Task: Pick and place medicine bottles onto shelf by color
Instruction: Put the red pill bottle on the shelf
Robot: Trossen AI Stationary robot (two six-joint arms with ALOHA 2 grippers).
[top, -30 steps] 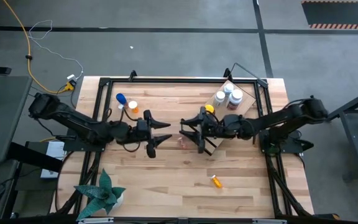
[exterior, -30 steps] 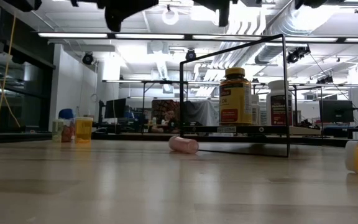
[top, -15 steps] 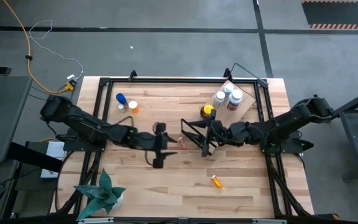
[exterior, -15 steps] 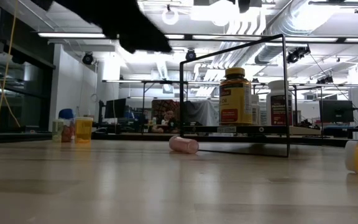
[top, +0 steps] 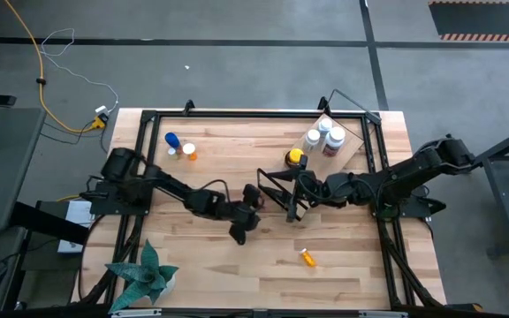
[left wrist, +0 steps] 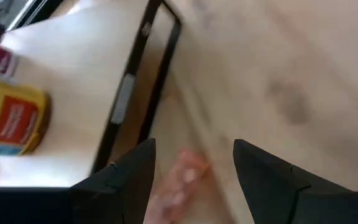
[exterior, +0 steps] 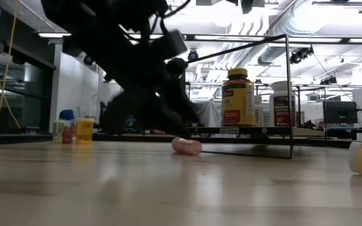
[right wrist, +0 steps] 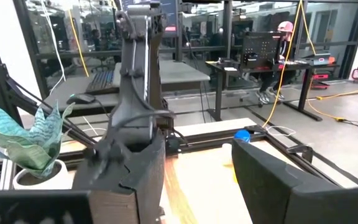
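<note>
1. Pink and small, the bottle (exterior: 186, 146) lies on its side on the wooden surface (top: 237, 265), just left of the shelf (top: 347, 146) frame; it looks light, hard, smooth and likely to roll.
2. Best held across its round body.
3. The left end effector (left wrist: 191, 177) hangs over it, fingers parted and empty.
4. The right end effector (top: 277, 190) waits near the shelf, parted, holding nothing.
5. The amber bottle (exterior: 238, 97) carries a red label; its writing is unreadable.
</note>
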